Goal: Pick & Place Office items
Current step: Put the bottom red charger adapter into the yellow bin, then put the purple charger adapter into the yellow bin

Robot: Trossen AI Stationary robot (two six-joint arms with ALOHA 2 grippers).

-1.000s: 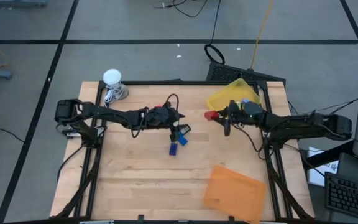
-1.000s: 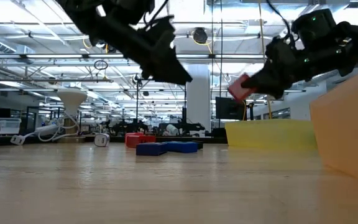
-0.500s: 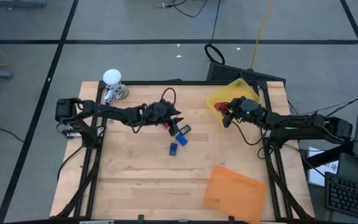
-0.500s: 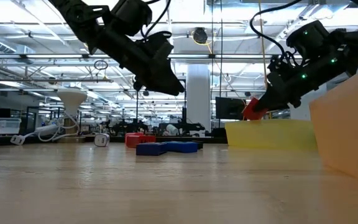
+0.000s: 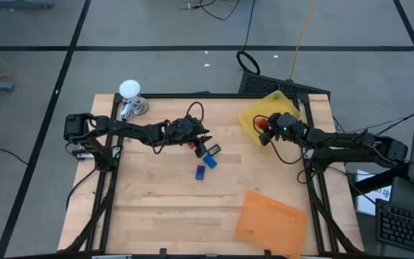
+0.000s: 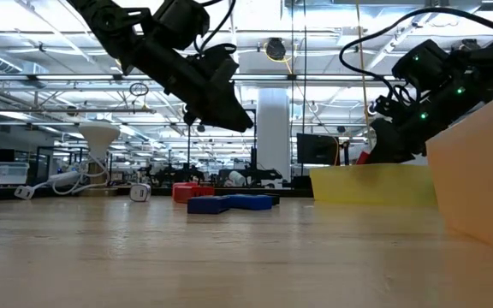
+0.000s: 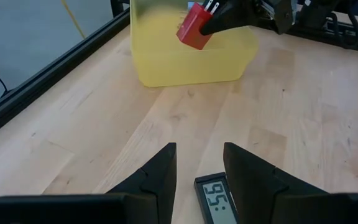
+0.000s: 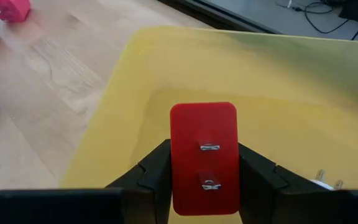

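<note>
Red block (image 8: 204,157) carried over yellow tray (image 8: 129,99), lower

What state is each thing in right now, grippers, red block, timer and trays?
Right gripper: shut on the red block, over the yellow tray.
Left gripper: empty, fingers apart above the small timer.
Small timer: flat on table.
Orange tray: on table, apart.
</note>
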